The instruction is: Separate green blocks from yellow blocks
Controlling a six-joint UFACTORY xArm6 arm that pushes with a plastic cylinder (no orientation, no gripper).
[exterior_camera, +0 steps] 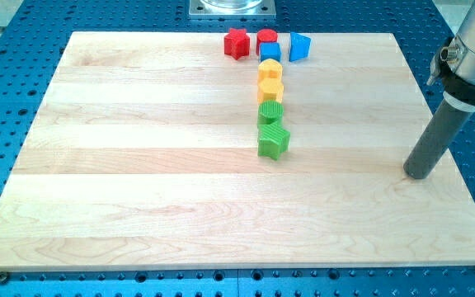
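A column of blocks runs down the middle of the wooden board (138, 181). Two yellow blocks sit touching: an upper one (270, 69) and a hexagonal lower one (270, 89). Right below them a green round block (270, 112) touches the lower yellow block. A green star-shaped block (274, 141) sits just under it. My tip (420, 174) rests on the board far to the view's right of the green blocks, touching none of them.
At the view's top edge of the board stand a red star block (237, 43), a red round block (267, 37), a blue square block (270, 52) and a blue block (300, 47). The board lies on a blue perforated table (23, 33).
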